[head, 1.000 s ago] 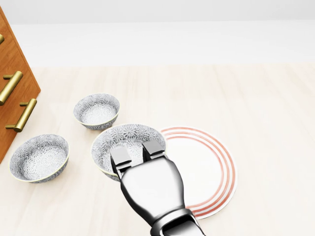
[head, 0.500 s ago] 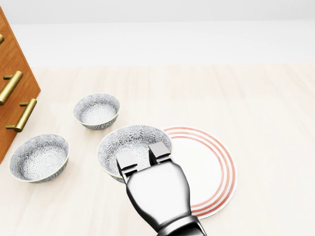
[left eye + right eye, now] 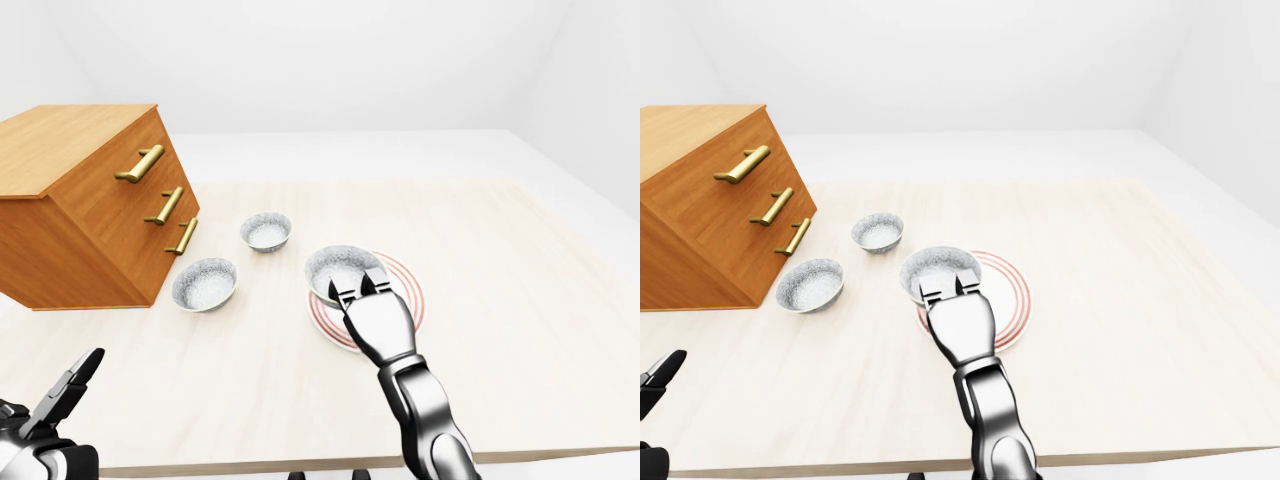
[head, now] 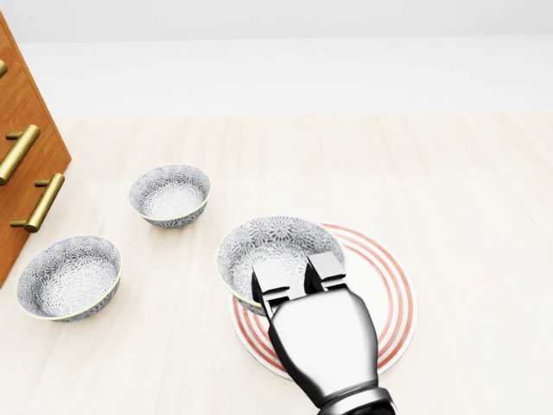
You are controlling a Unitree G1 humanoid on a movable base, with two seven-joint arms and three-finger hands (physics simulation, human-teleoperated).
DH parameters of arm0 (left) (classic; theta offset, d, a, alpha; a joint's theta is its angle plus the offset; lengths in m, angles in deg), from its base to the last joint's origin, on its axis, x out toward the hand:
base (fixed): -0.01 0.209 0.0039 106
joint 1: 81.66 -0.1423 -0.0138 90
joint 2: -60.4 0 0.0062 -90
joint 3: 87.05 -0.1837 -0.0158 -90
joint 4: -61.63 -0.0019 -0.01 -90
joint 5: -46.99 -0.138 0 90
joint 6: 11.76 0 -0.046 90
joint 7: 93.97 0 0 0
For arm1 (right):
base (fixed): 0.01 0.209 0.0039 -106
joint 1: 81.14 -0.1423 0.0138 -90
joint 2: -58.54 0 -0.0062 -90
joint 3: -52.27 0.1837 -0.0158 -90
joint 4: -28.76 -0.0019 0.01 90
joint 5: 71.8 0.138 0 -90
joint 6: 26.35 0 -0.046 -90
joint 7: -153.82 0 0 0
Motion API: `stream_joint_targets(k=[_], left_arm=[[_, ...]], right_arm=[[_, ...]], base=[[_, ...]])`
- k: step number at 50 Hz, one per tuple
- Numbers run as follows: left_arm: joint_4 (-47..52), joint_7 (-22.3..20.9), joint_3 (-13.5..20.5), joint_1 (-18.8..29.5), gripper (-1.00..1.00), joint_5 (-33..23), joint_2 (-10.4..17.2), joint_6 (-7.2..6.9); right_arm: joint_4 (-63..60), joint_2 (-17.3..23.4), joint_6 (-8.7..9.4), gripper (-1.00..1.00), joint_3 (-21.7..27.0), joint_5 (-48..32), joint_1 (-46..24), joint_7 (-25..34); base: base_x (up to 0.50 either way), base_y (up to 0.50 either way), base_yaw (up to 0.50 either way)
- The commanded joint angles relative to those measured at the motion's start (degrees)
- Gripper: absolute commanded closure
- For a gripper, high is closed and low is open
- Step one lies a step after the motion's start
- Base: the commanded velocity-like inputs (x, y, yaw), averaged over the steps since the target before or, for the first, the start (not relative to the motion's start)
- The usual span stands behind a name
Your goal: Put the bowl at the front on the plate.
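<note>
Grey-patterned ceramic bowl over left edge of white red-ringed plate, rim clamped between fingers of chrome right hand. Left hand low beside pale wooden surface, fingers apart.

Table bears drawer chest, plate, left bowl, upper bowl.

Polished metal right hand; glazed ceramic bowl; matt pale wood table; wooden chest, brass handles

Pale wood table under soft, even light. Brown wooden chest of drawers at its left in eye views, with three brass handles. Plain white walls and white floor beyond.
</note>
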Motion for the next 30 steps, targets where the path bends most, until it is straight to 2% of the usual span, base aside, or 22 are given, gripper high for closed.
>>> stream_joint_targets(k=[1, 7, 15, 22, 28, 30], left_arm=[[-0.47, -0.04, -0.14, 0.12, -1.0, -0.12, 0.02, 0.0], [0.12, -0.15, -0.11, -0.19, -1.0, 0.07, -0.04, 0.0], [-0.73, 0.12, -0.36, 0.16, -1.0, -0.23, 0.15, 0.0], [-0.6, 0.08, -0.33, 0.08, -1.0, -0.25, 0.09, 0.0], [0.22, -0.08, -0.04, -0.24, -1.0, 0.11, 0.03, 0.0], [0.01, -0.12, -0.1, -0.04, -1.0, -0.07, -0.03, 0.0]], right_arm=[[3.93, -0.05, 0.0, 1.0, 3.96, 6.44, -2.56, -4.71], [6.16, -0.07, 0.0, 1.0, 6.3, 6.14, -4.33, -3.75], [5.55, 0.36, 0.0, 1.0, 8.72, 10.05, -2.2, -6.95], [5.7, 0.98, 0.0, 1.0, 8.74, 11.38, -1.14, -8.78], [5.77, 1.01, 0.0, 1.0, 8.81, 8.43, -1.22, -8.05], [5.5, 0.97, 0.0, 1.0, 8.73, 10.97, -1.18, -8.96]], base=[[0.0, 0.0, 0.0], [0.0, 0.0, 0.0], [0.0, 0.0, 0.0], [0.0, 0.0, 0.0], [0.0, 0.0, 0.0], [0.0, 0.0, 0.0]])
